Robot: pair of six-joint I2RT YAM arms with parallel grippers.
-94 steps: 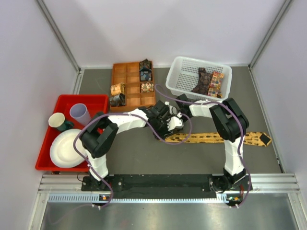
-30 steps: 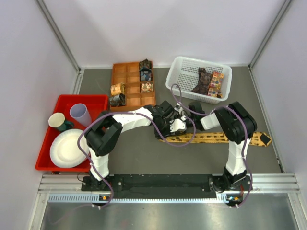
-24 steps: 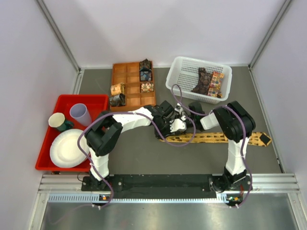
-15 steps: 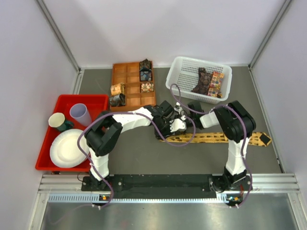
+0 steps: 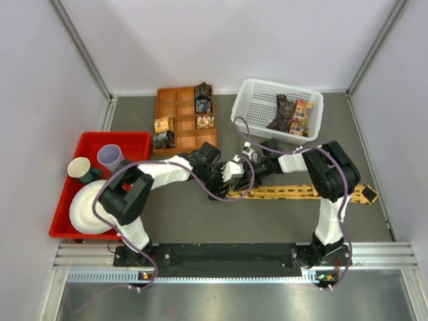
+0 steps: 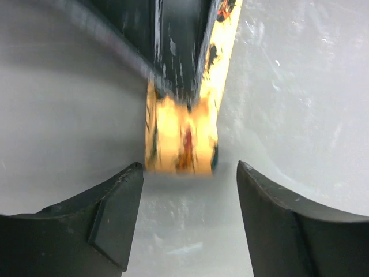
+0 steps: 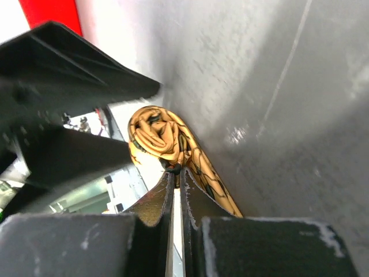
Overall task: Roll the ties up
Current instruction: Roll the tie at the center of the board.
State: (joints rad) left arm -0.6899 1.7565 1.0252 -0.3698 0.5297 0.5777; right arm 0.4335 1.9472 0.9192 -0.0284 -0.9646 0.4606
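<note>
At the middle of the table (image 5: 200, 217), the golden-yellow tie (image 5: 287, 192) lies flat as a long strip, its left end wound into a small roll (image 7: 154, 134). The left gripper (image 6: 189, 187) has just spread its fingers and backed off leftward, and the roll sits free just ahead of them, untouched. The right gripper (image 7: 176, 173) has pressed together, pinching the tie right behind the roll. The hold has passed left to right, so rolling looks barely begun. Farther back, rolled ties (image 5: 202, 100) sit in the compartment tray (image 5: 175, 100), and loose ties (image 5: 287, 114) lie in the white basket (image 5: 257, 87).
</note>
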